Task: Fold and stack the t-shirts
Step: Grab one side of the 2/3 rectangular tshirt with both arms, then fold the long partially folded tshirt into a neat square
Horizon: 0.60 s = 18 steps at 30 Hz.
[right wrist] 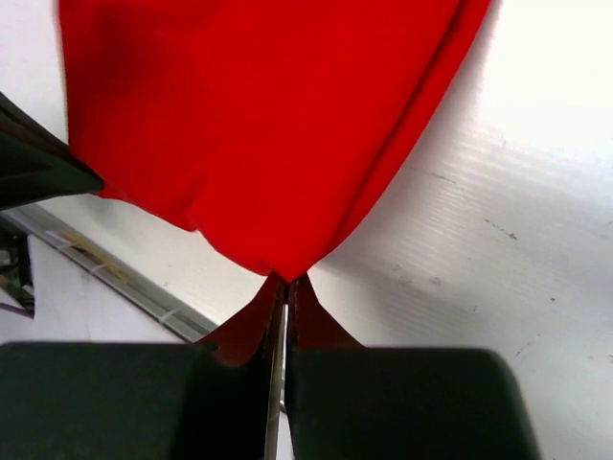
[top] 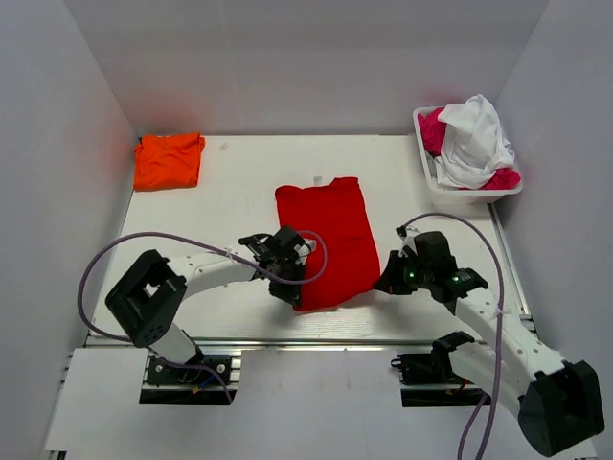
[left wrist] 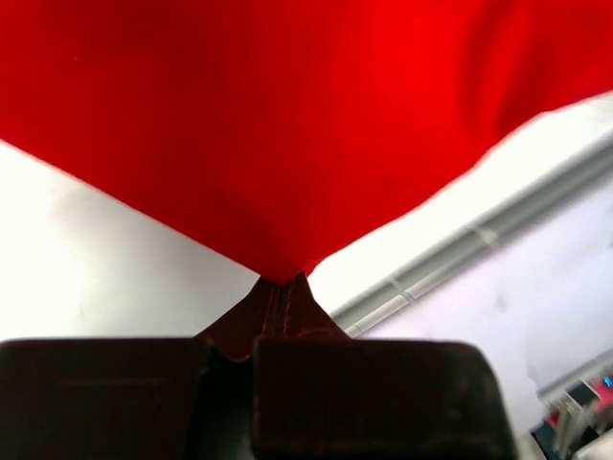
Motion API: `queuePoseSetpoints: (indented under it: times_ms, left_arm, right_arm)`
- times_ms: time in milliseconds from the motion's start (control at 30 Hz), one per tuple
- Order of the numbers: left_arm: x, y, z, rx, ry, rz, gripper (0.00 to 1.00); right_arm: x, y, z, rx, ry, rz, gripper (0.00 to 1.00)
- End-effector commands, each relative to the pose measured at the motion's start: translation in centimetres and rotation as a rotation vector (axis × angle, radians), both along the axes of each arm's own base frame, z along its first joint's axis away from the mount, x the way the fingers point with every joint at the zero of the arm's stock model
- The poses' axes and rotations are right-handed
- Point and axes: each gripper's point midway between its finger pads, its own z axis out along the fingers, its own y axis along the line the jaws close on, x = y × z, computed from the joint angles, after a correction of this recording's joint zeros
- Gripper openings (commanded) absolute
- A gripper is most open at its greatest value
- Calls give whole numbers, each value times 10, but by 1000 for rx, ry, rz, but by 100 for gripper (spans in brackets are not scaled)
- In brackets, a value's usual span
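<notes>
Folding the red t-shirt [top: 326, 240] in the middle of the counter [top: 239, 182].
Pinched at its two near corners by the left end effector [left wrist: 284, 287] and right end effector [right wrist: 285, 283]. Done, it seems: orange t-shirt [top: 169, 160], folded in the far left corner. Left to do: finishing this fold, then stacking.

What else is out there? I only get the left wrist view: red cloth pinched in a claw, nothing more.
Observer: An orange t-shirt lies in the far left corner of the table.
Operator: Is the other claw busy?
Observer: Yes, the right claw is shut on the near right corner of the red t-shirt.
Operator: Any more clothes?
Observer: A white basket at far right holds a white garment and pink cloth.
</notes>
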Motion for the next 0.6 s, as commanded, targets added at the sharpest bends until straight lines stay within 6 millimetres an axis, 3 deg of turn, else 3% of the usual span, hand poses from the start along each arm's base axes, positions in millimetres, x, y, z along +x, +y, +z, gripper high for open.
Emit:
queuePoseSetpoints:
  times_ms: [0,67,200,333,500,567]
  left_arm:
    - [2,-18,61,-120,-56,-55,0]
    - [2,-22,71,-141,-53,-74,0]
    - [17,-26,94,-135,-72,-59,0]
    - [56,-18,117,-61,-188,75,0]
    - [108,2,136,8,-320,281,0]
    - [121,9,129,31,-306,339,0]
  right_arm:
    - [11,6,54,51,-168,46,0]
    - [16,6,76,67,-231,39,0]
    - [29,4,99,57,-307,14,0]
    - [53,-4,99,-4,-312,-68,0]
    - [90,-8,119,-29,-395,-164,0]
    - [105,-12,131,-48,-440,-208,0]
